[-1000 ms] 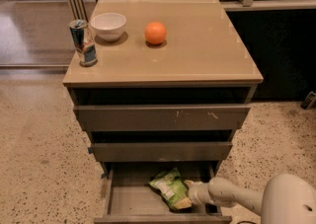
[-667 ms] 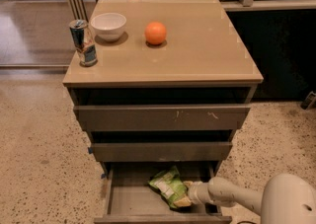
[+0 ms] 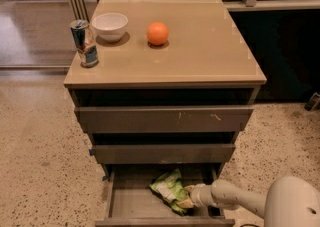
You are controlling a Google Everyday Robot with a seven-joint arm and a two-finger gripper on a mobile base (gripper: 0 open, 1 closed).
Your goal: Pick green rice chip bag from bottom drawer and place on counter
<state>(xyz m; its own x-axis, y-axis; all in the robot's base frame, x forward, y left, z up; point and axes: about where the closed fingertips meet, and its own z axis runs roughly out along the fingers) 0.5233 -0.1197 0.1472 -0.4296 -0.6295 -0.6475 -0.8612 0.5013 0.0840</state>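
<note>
The green rice chip bag (image 3: 169, 188), crumpled light green with a white panel, lies on the floor of the open bottom drawer (image 3: 129, 202), right of its middle. My gripper (image 3: 186, 201) reaches in from the lower right on a white arm and sits at the bag's right lower edge, touching it. The beige counter (image 3: 200, 46) above has its right half bare.
On the counter's left side stand a drink can (image 3: 85, 43), a white bowl (image 3: 110, 25) and an orange (image 3: 157, 33). The upper drawer (image 3: 165, 119) with a scratched front and the middle drawer (image 3: 162, 153) jut out above the bottom one. Speckled floor lies all around.
</note>
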